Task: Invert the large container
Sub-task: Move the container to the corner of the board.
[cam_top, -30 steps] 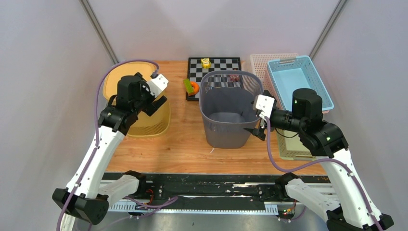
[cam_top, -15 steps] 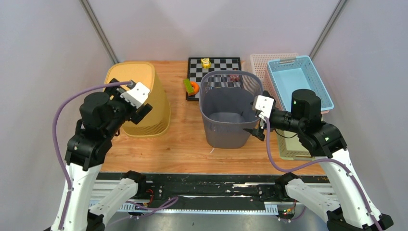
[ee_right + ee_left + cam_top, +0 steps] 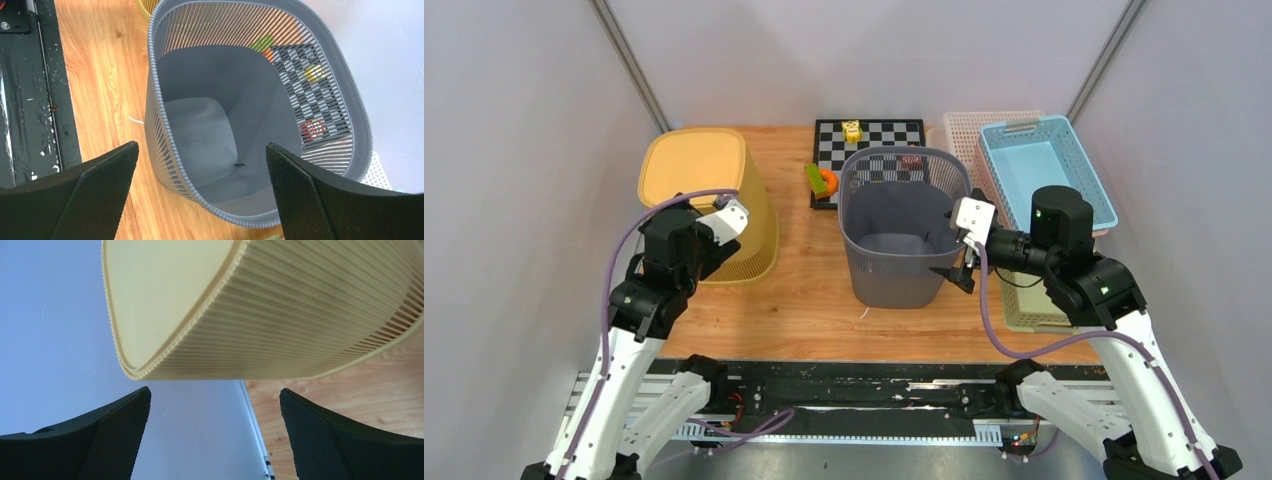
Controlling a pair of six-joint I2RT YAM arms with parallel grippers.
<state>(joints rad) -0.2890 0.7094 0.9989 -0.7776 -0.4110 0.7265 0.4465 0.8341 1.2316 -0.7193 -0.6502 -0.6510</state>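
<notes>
A yellow ribbed basket (image 3: 709, 190) stands upside down at the far left of the table, its flat base on top. It fills the top of the left wrist view (image 3: 280, 315). My left gripper (image 3: 712, 250) is open and empty just in front of it, apart from it (image 3: 215, 395). A grey slatted basket (image 3: 902, 225) stands upright and empty in the middle. My right gripper (image 3: 956, 264) is open at the basket's near right rim; in the right wrist view (image 3: 202, 147) the rim (image 3: 240, 215) lies between the jaws, untouched.
A chessboard (image 3: 869, 140) with a yellow piece (image 3: 852, 130) lies at the back. A green and orange toy (image 3: 820, 180) lies beside it. A blue basket (image 3: 1044, 165) on a white basket (image 3: 984, 130) stands at the back right. A green tray (image 3: 1024, 305) sits under the right arm.
My left arm has drawn back from the yellow basket towards the near edge, its gripper open. The basket now stands free, upside down. The right arm has not moved.
</notes>
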